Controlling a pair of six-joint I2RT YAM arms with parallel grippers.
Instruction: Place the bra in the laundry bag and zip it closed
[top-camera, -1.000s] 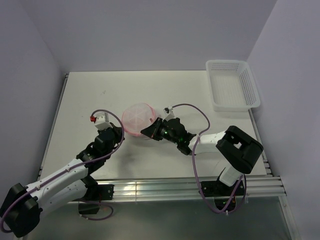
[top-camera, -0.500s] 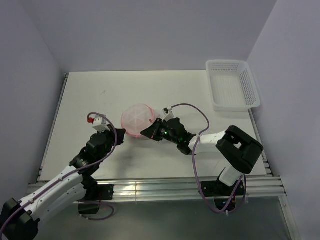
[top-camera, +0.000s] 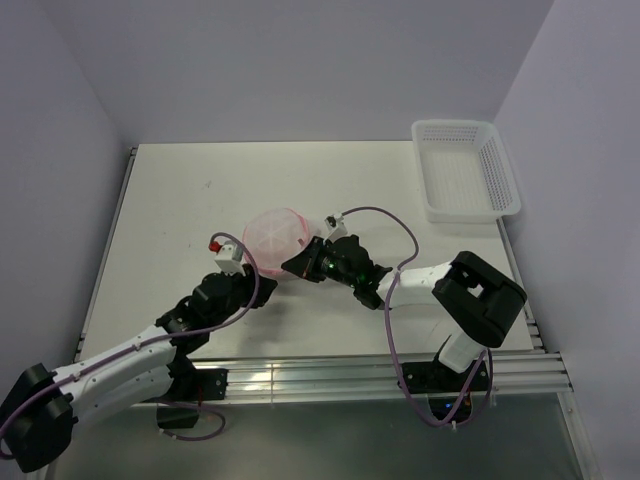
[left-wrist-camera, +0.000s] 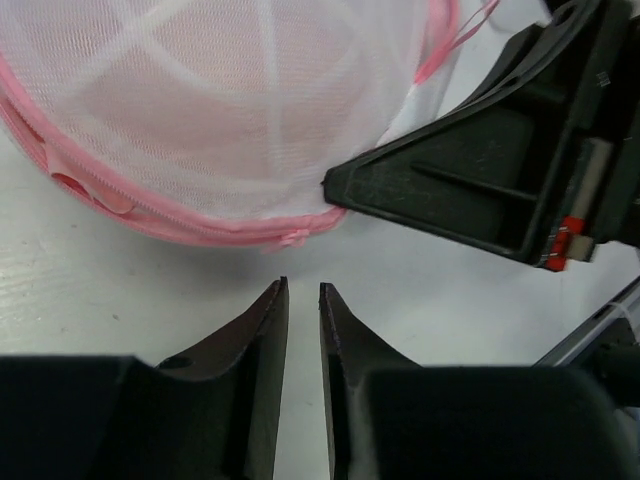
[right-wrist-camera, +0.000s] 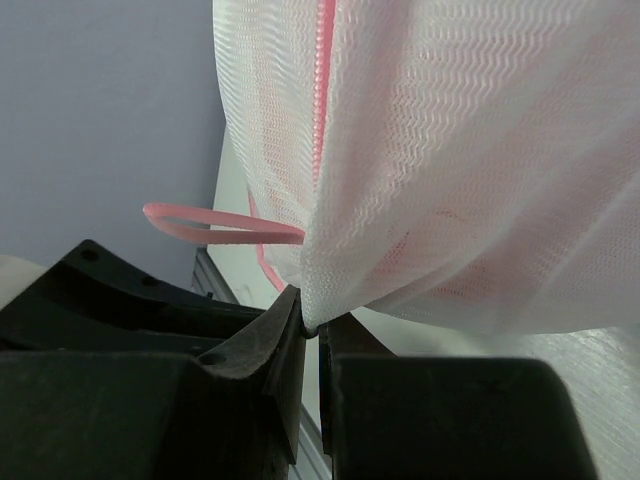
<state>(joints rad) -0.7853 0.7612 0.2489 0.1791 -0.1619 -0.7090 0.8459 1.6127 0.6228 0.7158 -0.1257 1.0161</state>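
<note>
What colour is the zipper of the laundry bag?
The zipper is pink, clearest in the left wrist view.

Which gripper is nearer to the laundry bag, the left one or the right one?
Right. The right gripper pinches the mesh of the laundry bag; the left gripper sits just short of it, jaws slightly apart, not touching.

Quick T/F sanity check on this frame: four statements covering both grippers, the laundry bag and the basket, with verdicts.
1. The right gripper pinches the mesh of the laundry bag. True.
2. The left gripper is clamped on the bag's zipper. False: its jaws stand slightly apart just short of the zipper, with nothing between them.
3. The laundry bag sits inside the white basket. False: it lies on the table between the two grippers.
4. The white basket stands at the table's far right corner. True.
</note>
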